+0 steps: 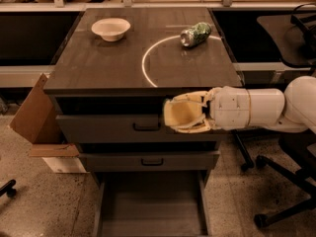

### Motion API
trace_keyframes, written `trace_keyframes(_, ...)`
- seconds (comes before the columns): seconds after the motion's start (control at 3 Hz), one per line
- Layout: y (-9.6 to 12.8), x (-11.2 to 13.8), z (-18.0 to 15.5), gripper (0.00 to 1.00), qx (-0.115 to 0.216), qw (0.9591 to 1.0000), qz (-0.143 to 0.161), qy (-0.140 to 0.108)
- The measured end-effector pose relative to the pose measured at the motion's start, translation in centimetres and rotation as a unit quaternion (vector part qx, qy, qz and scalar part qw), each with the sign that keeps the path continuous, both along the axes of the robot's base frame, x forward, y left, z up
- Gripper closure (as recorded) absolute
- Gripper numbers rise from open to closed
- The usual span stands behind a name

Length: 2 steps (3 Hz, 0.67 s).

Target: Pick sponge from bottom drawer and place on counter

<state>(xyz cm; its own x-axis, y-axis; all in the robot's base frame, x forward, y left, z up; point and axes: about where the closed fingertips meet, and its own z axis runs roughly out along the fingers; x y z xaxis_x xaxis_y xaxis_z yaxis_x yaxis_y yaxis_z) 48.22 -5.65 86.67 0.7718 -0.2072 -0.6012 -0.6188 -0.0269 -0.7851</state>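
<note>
Gripper: pale yellow padded gripper [183,115] — before the top grey drawer [98,128]; grasp cannot be told
Drawer: dark grey shallow bottom drawer [150,216] — pulled open

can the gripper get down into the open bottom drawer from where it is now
Probably yes. The gripper hangs in front of the top drawer, and the bottom drawer is pulled out below it, its floor open from above with nothing in between. No sponge shows on the visible floor.
</note>
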Motion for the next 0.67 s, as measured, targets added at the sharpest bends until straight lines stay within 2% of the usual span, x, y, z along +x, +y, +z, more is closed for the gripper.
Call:
trace_keyframes(0.33,0.9,3.7,3.9,1.00,0.004,0.9990,-0.042,0.015)
trace_keyframes(0.67,1.6,7.4,5.2,1.00,0.002,0.9961,-0.077,0.043)
